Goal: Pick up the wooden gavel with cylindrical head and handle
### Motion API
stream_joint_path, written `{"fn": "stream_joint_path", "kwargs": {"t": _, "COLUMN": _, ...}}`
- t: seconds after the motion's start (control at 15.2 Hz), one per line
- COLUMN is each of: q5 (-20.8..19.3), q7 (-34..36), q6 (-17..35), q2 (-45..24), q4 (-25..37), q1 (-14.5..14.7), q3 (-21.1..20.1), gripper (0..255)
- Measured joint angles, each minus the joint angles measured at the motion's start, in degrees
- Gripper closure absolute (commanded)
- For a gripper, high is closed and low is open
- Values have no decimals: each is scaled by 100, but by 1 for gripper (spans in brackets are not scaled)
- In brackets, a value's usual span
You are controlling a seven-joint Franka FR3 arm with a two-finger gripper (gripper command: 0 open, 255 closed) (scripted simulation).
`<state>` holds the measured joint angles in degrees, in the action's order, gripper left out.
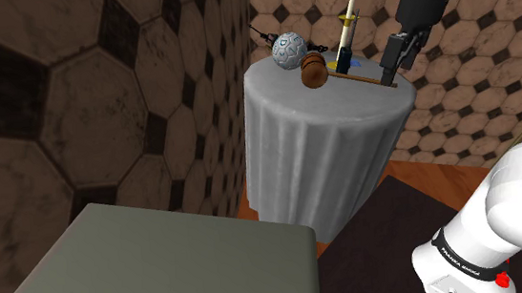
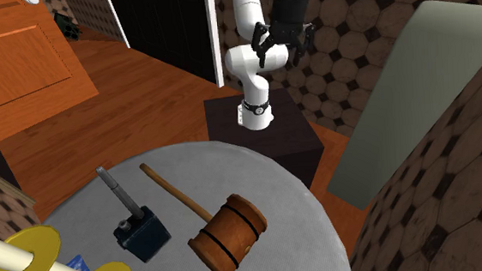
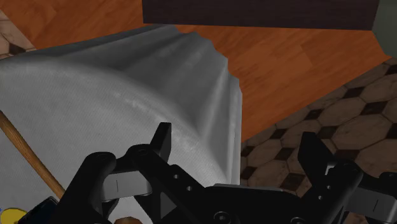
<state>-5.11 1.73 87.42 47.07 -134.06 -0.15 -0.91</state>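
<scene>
1. Gripper state. The gripper (image 3: 238, 145) is spread wide, with nothing between its fingers (image 3: 162, 143). In the wrist view only the draped edge of the table (image 3: 127, 83), the wooden floor (image 3: 286, 70) and a patch of brown tiling lie in the gap.

2. Target position. The gavel (image 2: 228, 237) lies flat on the table top, and its brown cylindrical head has dark grooves. In the second exterior view the thin handle runs from the head up and to the left. In the shoulder view the gavel (image 1: 313, 70) points its handle to the right, and the gripper (image 1: 396, 63) hangs high up, well off to the side of the handle. In the wrist view the gavel (image 3: 25, 149) shows as a strip of handle outside one finger (beside it, not between the two). No contact is visible.

3. Surface. The table (image 1: 317, 155) is round and covered by a pale grey cloth that hangs in folds. A patterned grey ball (image 1: 288, 49), a dark blue block with a grey stem (image 2: 140, 231) and a cream rod carrying yellow discs (image 2: 32, 255) also rest on it.

4. Room. The walls (image 1: 56, 119) carry brown hexagonal tiling. The arm's dark stand (image 2: 274, 141) sits on the wooden floor near a grey slab (image 2: 417, 85). An orange door (image 2: 20, 58) stands beside a black area (image 2: 164, 23).
</scene>
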Motion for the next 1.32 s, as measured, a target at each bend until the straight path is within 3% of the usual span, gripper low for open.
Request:
{"fn": "stream_joint_path", "kwargs": {"t": 0.2, "q5": -114, "q7": -284, "q6": 116, "q2": -63, "q4": -29, "q1": 0, "q3": 201, "gripper": 0}}
{"fn": "stream_joint_path", "kwargs": {"t": 0.79, "q5": -685, "q7": -2348, "q6": 990, "q2": -1030, "q4": 253, "q1": 88, "q3": 1579, "gripper": 0}}
{"fn": "stream_joint_path", "kwargs": {"t": 1.32, "q5": -534, "q7": -4250, "q6": 1759, "q2": -2549, "q4": 1093, "q1": 409, "q3": 2723, "gripper": 0}}
